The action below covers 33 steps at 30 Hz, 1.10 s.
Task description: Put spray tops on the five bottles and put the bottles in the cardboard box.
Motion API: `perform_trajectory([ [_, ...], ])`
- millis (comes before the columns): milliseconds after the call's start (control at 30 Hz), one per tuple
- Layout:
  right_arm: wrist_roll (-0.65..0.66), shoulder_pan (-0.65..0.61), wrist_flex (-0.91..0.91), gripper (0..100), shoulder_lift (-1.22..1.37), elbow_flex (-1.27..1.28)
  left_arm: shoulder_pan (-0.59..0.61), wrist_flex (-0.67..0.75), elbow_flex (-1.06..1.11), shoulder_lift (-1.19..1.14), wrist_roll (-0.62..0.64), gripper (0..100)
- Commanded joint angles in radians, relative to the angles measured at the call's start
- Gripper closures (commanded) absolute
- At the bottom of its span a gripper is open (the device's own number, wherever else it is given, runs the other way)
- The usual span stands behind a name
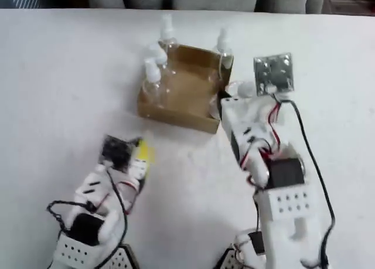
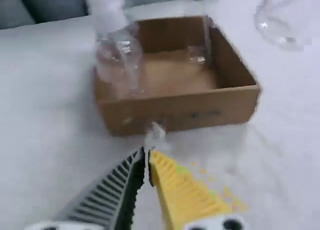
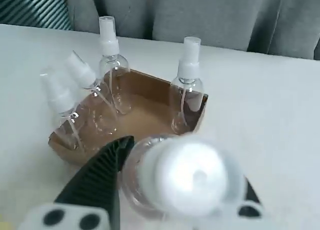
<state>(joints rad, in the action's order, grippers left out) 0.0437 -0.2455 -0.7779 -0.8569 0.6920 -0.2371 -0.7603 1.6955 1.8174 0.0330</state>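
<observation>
At three o'clock of the cardboard box [image 1: 176, 118], right gripper [image 3: 187, 165] fingers clamp a clear bottle [image 3: 186, 185]; left gripper [image 2: 148, 157] ribbed fingers meet.

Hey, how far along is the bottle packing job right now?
Done: four bottles with spray tops are in the cardboard box. In hand: the right gripper holds the fifth bottle, top already on, beside the box. Remaining: set that bottle inside and let go. The left gripper is shut before the box.

The right tool [image 3: 181, 172] grips a spray-topped bottle [image 3: 192, 185] near the cardboard box [image 3: 145, 122] holding four bottles [image 3: 186, 92].
</observation>
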Motion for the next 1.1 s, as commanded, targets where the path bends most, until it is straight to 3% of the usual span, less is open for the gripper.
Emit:
perform_trajectory([
  [0,0.012,0.013,0.114,98.3,0.102,-0.048,0.183,-0.06,-0.003,0.01,-0.014,98],
  [133,0.012,0.016,0.268,98.3,0.246,-0.048,0.252,-0.114,-0.003,0.01,-0.023,98],
  [233,0.014,0.019,0.371,98.3,0.346,-0.048,0.288,-0.147,-0.003,0.01,-0.124,98],
  [367,0.014,0.018,0.483,98.3,0.453,-0.054,0.289,-0.183,-0.003,0.008,-0.235,98],
  [533,0.052,0.018,0.619,98.3,0.553,-0.054,0.289,-0.18,-0.003,0.008,-0.247,98],
  [633,0.114,0.012,0.647,98.3,0.596,-0.054,0.289,-0.181,-0.003,0.008,-0.247,98],
  [900,0.121,0.01,0.653,98.3,0.647,-0.055,0.289,-0.181,-0.003,0.008,-0.249,98],
  [1067,0.215,0.008,0.651,98.3,0.677,-0.057,0.289,-0.181,-0.003,0.008,-0.249,98],
])
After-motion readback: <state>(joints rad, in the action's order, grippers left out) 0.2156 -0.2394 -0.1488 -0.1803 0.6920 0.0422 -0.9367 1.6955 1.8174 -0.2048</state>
